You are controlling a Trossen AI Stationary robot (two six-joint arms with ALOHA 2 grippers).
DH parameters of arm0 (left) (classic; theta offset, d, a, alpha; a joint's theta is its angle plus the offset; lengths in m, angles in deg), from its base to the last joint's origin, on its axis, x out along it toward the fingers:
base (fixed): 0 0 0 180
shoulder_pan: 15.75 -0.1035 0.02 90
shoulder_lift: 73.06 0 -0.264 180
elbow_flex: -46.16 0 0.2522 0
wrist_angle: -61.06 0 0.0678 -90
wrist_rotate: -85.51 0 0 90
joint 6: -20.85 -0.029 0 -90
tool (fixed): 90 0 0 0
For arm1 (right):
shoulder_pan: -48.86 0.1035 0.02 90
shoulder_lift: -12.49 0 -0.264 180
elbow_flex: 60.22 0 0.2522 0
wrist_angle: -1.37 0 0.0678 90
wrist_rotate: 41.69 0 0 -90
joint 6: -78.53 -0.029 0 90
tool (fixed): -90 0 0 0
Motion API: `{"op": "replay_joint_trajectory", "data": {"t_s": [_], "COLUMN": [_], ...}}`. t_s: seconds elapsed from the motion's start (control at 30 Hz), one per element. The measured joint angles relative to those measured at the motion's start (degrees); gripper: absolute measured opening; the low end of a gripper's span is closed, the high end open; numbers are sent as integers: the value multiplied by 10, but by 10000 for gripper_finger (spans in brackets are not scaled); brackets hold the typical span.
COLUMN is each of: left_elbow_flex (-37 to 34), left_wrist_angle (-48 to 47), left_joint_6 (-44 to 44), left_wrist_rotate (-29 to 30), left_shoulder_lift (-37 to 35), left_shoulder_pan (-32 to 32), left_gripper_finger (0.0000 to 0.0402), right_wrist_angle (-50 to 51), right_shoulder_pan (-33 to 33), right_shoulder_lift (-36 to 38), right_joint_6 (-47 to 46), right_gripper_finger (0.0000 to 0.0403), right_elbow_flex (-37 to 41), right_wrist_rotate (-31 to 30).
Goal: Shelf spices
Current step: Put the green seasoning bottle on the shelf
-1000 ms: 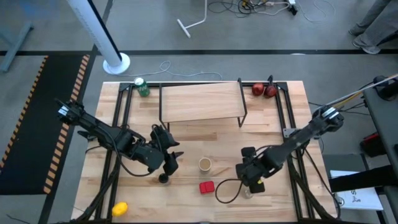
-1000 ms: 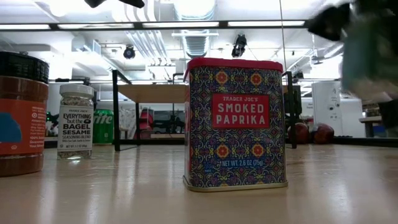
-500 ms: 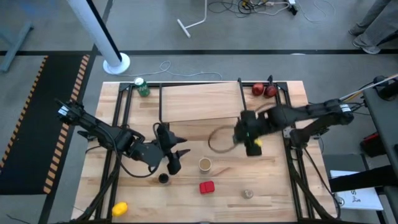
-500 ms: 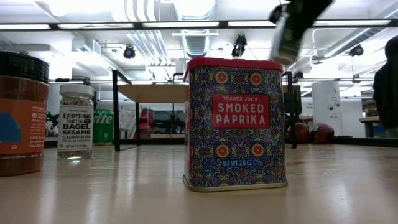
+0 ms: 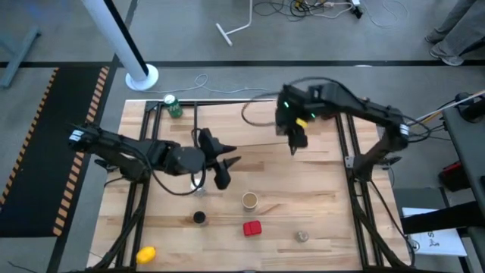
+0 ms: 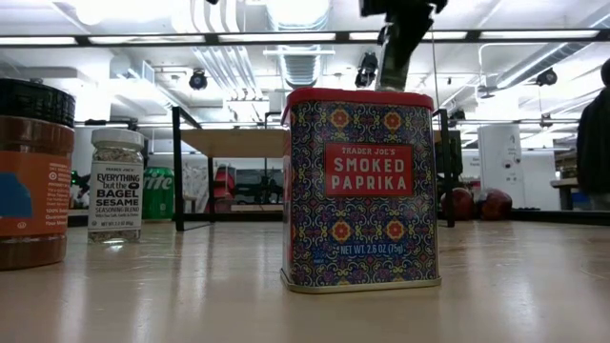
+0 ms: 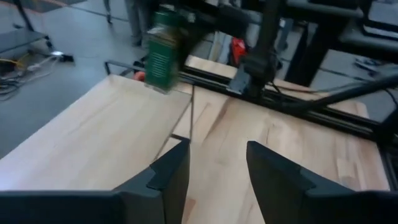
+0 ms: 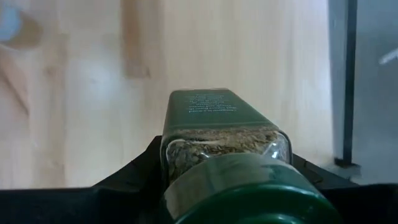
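My right gripper (image 5: 294, 135) is shut on the green-capped jar (image 8: 217, 121), which is up in the air over the right end of the shelf (image 5: 242, 125). My left gripper (image 5: 221, 165) hovers open in front of the shelf with nothing between its fingers. On the table's near half stand the tan tub (image 5: 250, 200), the dark-capped brown jar (image 5: 198, 218), the red tin (image 5: 251, 227) and the small clear jar (image 5: 302, 236). The low view also shows the white-capped jar (image 6: 116, 186) standing on the table. My right gripper pinches the green-capped jar between its two fingers (image 8: 142, 163), on the jar's opposite sides just below the green cap (image 8: 244, 186). The fingers come from above and run along the jar. The jar (image 7: 163, 46) hangs bottom down, slightly tilted, clear of the shelf top.
A green can (image 5: 173, 106) stands at the far left beside the shelf, and two red fruits (image 5: 322, 110) lie at the far right. A yellow object (image 5: 145, 253) sits at the near left corner. Black rails (image 5: 356, 159) run along both table sides.
My right gripper has carried the green-capped jar from the table's near right, beside the small clear jar, up and toward the far edge until it is over the shelf's right end. My left gripper has moved away from the dark-capped jar toward the shelf.
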Motion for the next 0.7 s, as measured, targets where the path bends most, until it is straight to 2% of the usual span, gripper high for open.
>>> {"op": "replay_joint_trajectory", "data": {"t_s": [0.13,0.37,0.7], "left_elbow_flex": [0,-1,-1], "left_wrist_angle": [-9,-43,-56], "left_joint_6": [-9,-9,-9], "left_wrist_rotate": [-42,-45,-44], "left_shoulder_lift": [1,1,1], "left_shoulder_pan": [-8,-7,-7], "left_gripper_finger": [140,132,123], "right_wrist_angle": [60,84,93], "right_shoulder_pan": [-42,-80,-115], "right_shoulder_lift": [-67,-148,-168], "right_joint_6": [24,41,81], "right_gripper_finger": [179,179,181], "right_elbow_flex": [-93,-192,-210], "right_wrist_rotate": [41,32,17]}}
